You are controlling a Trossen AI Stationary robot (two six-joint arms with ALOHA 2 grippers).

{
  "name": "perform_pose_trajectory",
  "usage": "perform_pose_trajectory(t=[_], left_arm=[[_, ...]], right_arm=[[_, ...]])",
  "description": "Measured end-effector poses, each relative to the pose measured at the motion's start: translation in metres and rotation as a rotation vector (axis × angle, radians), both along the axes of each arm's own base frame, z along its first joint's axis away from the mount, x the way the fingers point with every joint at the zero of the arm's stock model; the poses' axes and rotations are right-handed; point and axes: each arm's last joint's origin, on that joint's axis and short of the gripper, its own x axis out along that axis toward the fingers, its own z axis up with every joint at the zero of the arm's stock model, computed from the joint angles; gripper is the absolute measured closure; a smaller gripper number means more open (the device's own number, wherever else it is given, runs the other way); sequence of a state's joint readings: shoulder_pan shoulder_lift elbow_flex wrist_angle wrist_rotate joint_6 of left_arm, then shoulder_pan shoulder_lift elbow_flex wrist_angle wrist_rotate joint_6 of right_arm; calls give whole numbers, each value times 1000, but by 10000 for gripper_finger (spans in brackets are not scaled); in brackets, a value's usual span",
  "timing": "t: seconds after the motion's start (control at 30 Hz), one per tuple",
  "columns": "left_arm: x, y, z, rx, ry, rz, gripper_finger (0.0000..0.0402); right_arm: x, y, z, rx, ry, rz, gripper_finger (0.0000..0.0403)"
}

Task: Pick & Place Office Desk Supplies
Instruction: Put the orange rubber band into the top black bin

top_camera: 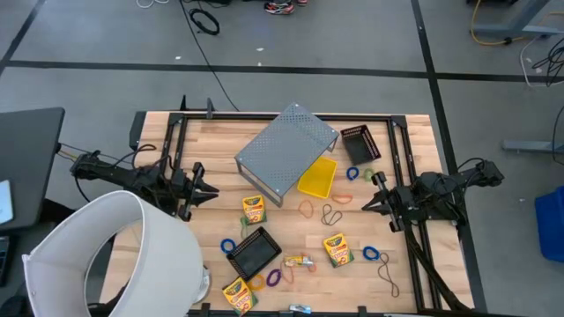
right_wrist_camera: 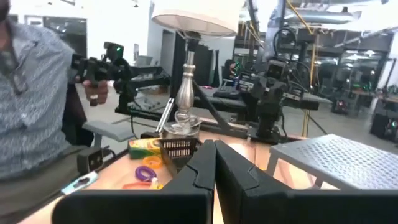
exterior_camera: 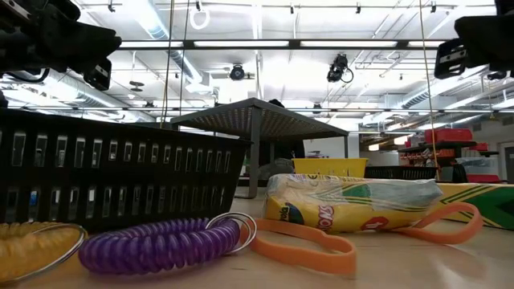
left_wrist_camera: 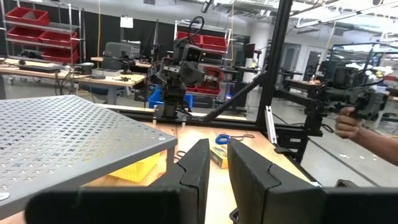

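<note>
My left gripper (top_camera: 210,190) sits nearly closed w/ nothing in it, right gripper (top_camera: 368,203) clenched empty. Nearest crayon box (top_camera: 254,210) lies on the table just ahead of left, betw. both; prob. light, stiff cardboard, so I'd pinch its long sides.

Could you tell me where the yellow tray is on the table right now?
In the high view the yellow tray lies near the table's middle, tucked partly under the grey perforated shelf, with an orange loop just beside it.

Legible txt on crayon boxes: "Crayola"
</note>
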State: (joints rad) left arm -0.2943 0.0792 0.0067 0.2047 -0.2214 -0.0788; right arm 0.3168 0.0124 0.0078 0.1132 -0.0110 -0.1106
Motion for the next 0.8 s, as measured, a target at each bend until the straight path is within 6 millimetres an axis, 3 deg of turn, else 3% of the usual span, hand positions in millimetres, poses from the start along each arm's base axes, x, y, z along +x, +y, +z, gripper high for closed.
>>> perform_pose_trajectory(t=[0.3, 0.6, 0.8], left_arm=[[0, 1, 0, 41, 0, 22, 339], [2, 1, -6, 6, 59, 41, 339], [3, 0, -6, 33, 67, 44, 339]], right_arm=[[-1, 0, 7, 182, -16, 47, 394], [1, -5, 5, 281, 17, -129, 394], [1, -13, 2, 289, 20, -412, 394]])
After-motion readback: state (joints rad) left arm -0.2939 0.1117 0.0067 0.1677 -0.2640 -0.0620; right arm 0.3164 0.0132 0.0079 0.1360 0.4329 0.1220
